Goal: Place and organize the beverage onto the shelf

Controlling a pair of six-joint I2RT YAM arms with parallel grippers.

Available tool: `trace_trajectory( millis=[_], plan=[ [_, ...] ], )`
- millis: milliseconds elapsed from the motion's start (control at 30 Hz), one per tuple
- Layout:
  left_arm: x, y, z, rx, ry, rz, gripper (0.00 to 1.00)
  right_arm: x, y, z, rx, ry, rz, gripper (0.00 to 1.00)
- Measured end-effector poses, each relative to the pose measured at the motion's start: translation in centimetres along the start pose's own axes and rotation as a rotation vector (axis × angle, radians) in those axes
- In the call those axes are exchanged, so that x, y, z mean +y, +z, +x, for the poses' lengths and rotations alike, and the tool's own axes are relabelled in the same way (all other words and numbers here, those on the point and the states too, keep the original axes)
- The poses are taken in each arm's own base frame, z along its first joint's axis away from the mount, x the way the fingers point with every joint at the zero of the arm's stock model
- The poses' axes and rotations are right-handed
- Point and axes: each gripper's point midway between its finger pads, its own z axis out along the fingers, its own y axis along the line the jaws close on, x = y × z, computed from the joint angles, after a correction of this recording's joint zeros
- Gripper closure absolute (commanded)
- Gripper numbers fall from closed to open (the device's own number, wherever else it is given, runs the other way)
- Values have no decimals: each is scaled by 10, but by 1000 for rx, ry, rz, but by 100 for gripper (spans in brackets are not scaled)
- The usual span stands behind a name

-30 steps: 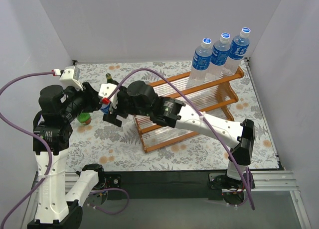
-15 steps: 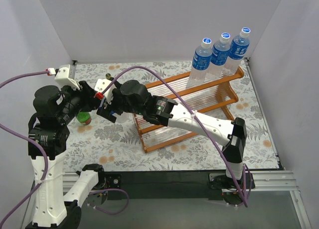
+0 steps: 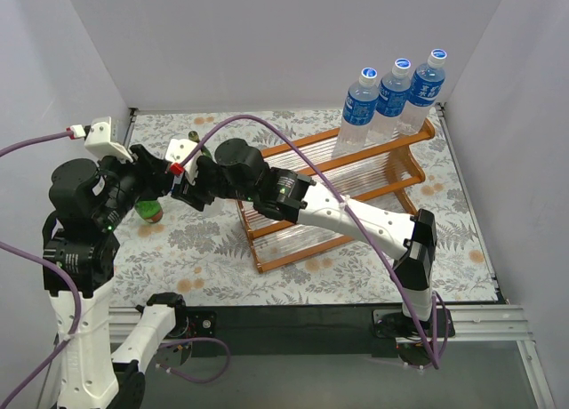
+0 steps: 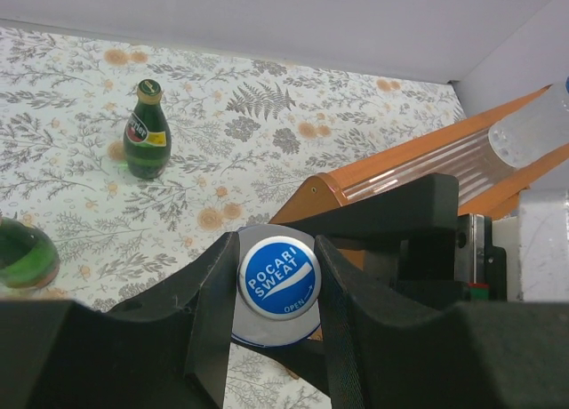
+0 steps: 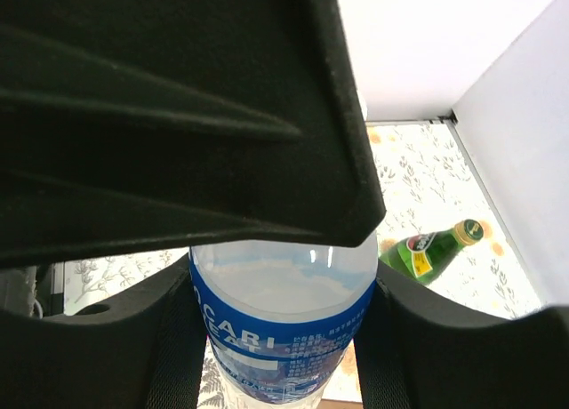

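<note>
A clear bottle with a blue label (image 5: 280, 316) hangs in the air left of the shelf, held from both ends. My left gripper (image 4: 277, 289) is shut on its white and blue cap (image 4: 279, 279). My right gripper (image 5: 280, 324) is shut on its labelled body, with a finger (image 5: 173, 347) against each side. From above the two grippers (image 3: 178, 185) meet and hide this bottle. Three more clear bottles (image 3: 392, 91) stand in a row on the top tier of the orange-framed shelf (image 3: 277, 260). One green bottle (image 4: 145, 142) stands upright on the table; another (image 3: 150, 211) is below my left gripper.
The table has a floral cloth (image 3: 356, 271) and white walls on three sides. A purple cable (image 3: 293, 147) arcs over the right arm above the shelf's left end. The shelf's lower tiers (image 3: 302, 222) hold no bottles.
My right gripper's fingers have closed in on the bottle's body. Both arms have shifted a little left with the bottle between them; the left grip on the cap is unchanged.
</note>
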Motion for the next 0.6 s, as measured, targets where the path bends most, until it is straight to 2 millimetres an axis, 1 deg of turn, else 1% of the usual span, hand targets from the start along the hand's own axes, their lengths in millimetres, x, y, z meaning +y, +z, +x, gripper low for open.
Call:
trace_trajectory(
  millis=[67, 100, 167, 200, 267, 300, 467, 500, 600],
  plan=[
    [0, -2, 0, -6, -3, -5, 100, 2, 0, -2, -9, -5, -17, 99],
    [0, -3, -1, -8, -6, -8, 97, 3, 0, -2, -13, -7, -27, 99],
    [1, -5, -1, -15, -14, -15, 79, 4, 0, -4, -22, -11, -43, 99],
    [1, -6, -2, -19, -21, -19, 63, 4, 0, -4, -27, -12, -51, 99],
    [0, -8, -3, -29, -42, -20, 53, 6, 0, -6, -37, -13, -71, 99],
    [-3, -10, -8, -47, -48, -13, 46, 8, 0, -7, -42, -12, -89, 99],
    [-20, -29, -41, -177, -62, 40, 37, 23, -2, -4, -36, -3, -172, 99],
    [-21, -33, -43, -191, -61, 40, 35, 26, -2, -6, -45, -1, -184, 99],
    [-24, -40, -49, -217, -64, 43, 33, 29, -3, -15, -81, -3, -209, 99]
  ],
)
